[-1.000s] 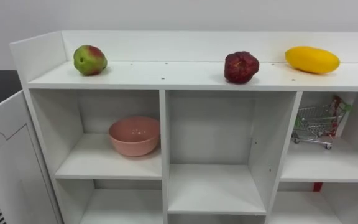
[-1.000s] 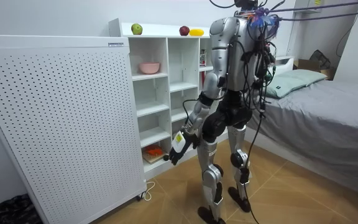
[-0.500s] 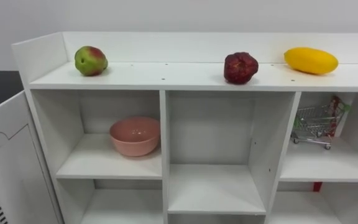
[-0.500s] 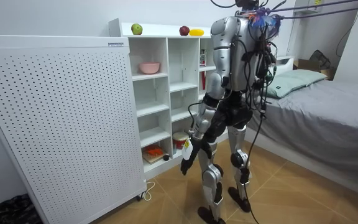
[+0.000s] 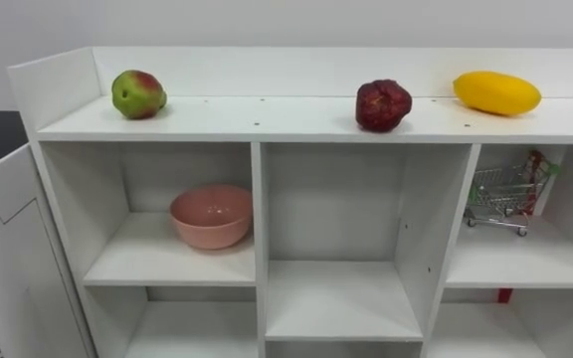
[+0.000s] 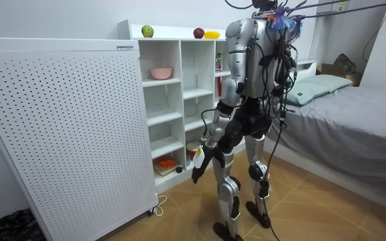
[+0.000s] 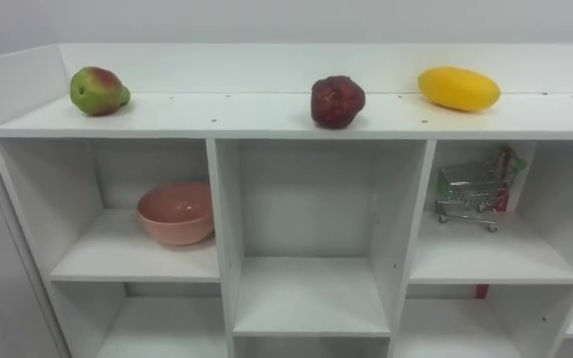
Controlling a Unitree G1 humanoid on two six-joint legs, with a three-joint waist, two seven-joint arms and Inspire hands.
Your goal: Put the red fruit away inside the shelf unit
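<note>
Start of a pick; fruit untouched.
Left hand (image 6: pixel 198 163) hangs low at the robot's side, facing the closet (image 5: pixel 267 121); fingers open. On the closet's top: apple (image 5: pixel 138 94) at left, dark red fruit (image 5: pixel 383 105) mid, yellow mango (image 5: pixel 496 92) right. Next, likely: raise a hand to one fruit and close round it.

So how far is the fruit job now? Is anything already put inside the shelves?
Done: nothing yet, it seems. The apple, the dark red fruit and the yellow mango all lie on top of the shelf unit, none inside a compartment. In hand: the left hand hangs low beside the leg, far from the fruit. Left: probably moving all three fruits down, perhaps toward the pink bowl.
</note>
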